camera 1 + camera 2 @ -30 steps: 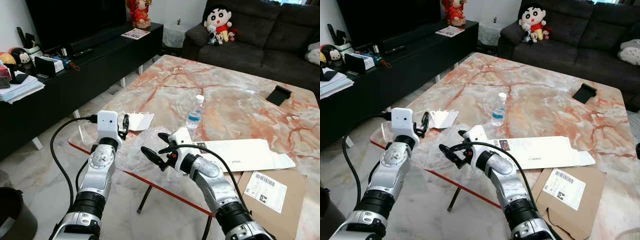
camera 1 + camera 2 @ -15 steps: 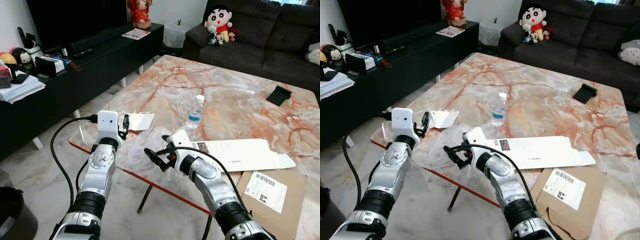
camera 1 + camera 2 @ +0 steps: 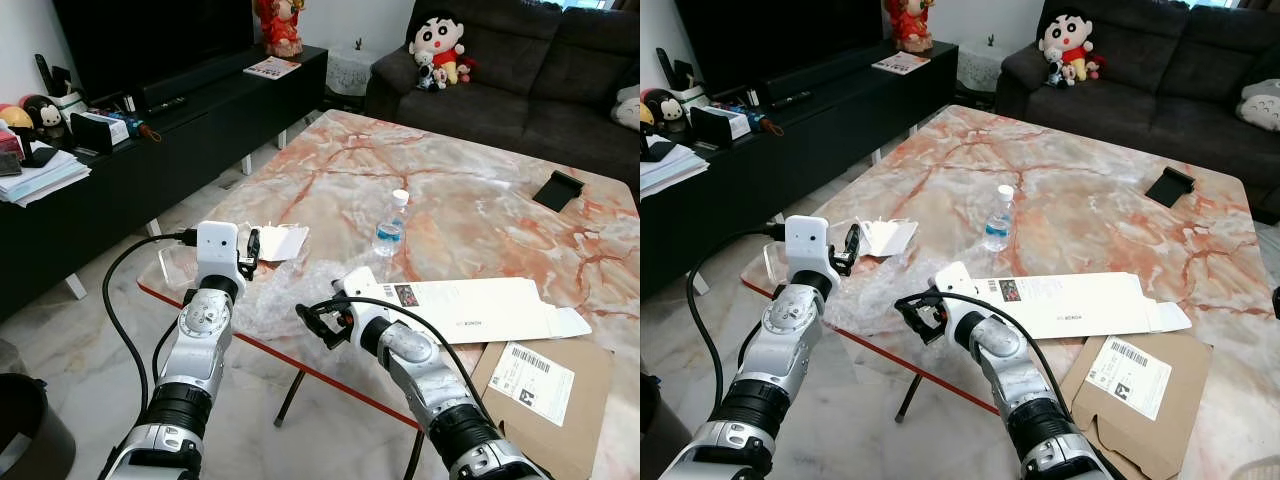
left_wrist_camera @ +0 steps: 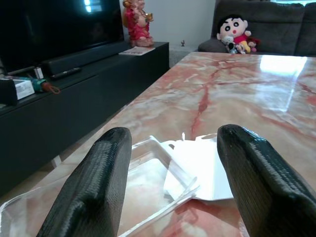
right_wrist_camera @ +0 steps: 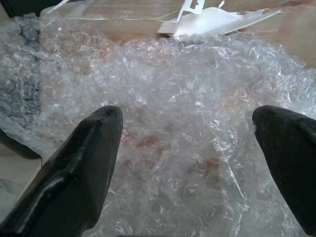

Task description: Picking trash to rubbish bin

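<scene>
Across the near corner of the marble table (image 3: 470, 210), in the left eye view, the right gripper (image 3: 318, 322) has slid to the right and lower over the last second, and now sits at the edge of the crumpled bubble wrap (image 3: 275, 290) beside the flattened white carton (image 3: 490, 305). That suggests the wrap is the trash being reached for, with the grasp not yet made. The left gripper (image 3: 250, 250) has stayed raised by the white torn packet (image 3: 283, 241), near the clear plastic tray.

From the right eye view the same layout holds; the rubbish bin (image 3: 25, 430) lies well apart on the floor, to the robot's left.

Along the left wrist view, the left fingers (image 4: 94, 192) stand wide apart, holding nothing, framing a clear plastic tray (image 4: 153, 173) and the white packet.

Over the right wrist view, the right fingers (image 5: 74, 168) are spread wide over the bubble wrap, just above it and gripping nothing yet.
</scene>
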Robot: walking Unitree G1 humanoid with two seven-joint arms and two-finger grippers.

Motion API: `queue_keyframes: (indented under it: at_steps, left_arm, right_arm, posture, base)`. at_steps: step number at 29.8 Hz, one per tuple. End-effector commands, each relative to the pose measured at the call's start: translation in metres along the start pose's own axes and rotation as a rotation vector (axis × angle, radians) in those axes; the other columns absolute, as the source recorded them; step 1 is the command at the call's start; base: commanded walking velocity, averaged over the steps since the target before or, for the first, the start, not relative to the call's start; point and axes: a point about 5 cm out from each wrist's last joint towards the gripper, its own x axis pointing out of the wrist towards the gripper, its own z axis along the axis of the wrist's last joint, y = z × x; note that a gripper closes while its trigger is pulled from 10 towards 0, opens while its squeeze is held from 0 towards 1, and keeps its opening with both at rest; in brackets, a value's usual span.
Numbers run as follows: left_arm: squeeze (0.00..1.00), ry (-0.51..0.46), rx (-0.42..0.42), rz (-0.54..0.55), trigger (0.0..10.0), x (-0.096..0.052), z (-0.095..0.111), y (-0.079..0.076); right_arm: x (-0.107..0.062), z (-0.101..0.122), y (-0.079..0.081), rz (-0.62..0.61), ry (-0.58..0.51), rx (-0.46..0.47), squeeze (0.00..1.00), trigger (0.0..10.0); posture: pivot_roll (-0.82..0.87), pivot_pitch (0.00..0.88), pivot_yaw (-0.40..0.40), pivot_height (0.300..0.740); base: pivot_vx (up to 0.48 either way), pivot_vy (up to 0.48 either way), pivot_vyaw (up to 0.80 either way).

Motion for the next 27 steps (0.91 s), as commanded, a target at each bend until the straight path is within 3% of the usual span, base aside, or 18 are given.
queue_keyframes:
  at_steps: [1,9,10,27]
  left_arm:
    - [0.00,0.011,0.012,-0.022,10.0,0.0011,0.0004,-0.0032]
    - [0.00,0.012,0.018,-0.027,10.0,0.0013,0.0005,-0.0040]
    - [0.00,0.014,0.021,-0.030,10.0,0.0018,0.0006,-0.0045]
    - [0.00,0.012,0.037,-0.040,10.0,0.0026,0.0011,-0.0056]
  right_arm:
    - [0.0017,0.0003,-0.0017,-0.009,0.024,-0.016,0.00,10.0]
    - [0.0027,0.0014,-0.0015,-0.013,0.013,-0.014,0.00,10.0]
    - [0.0029,0.0028,-0.0018,-0.014,0.005,-0.015,0.00,0.0]
    - [0.0038,0.0049,-0.0021,-0.015,-0.008,-0.025,0.00,0.0]
  posture:
    - [0.00,0.000,-0.084,0.740]
    - [0.00,0.000,-0.082,0.740]
    - [0.00,0.000,-0.080,0.740]
    - [0.00,0.000,-0.080,0.740]
  base:
    - [0.000,0.000,0.00]
    - [0.000,0.000,0.00]
    - [0.000,0.000,0.00]
    - [0.000,0.000,0.00]
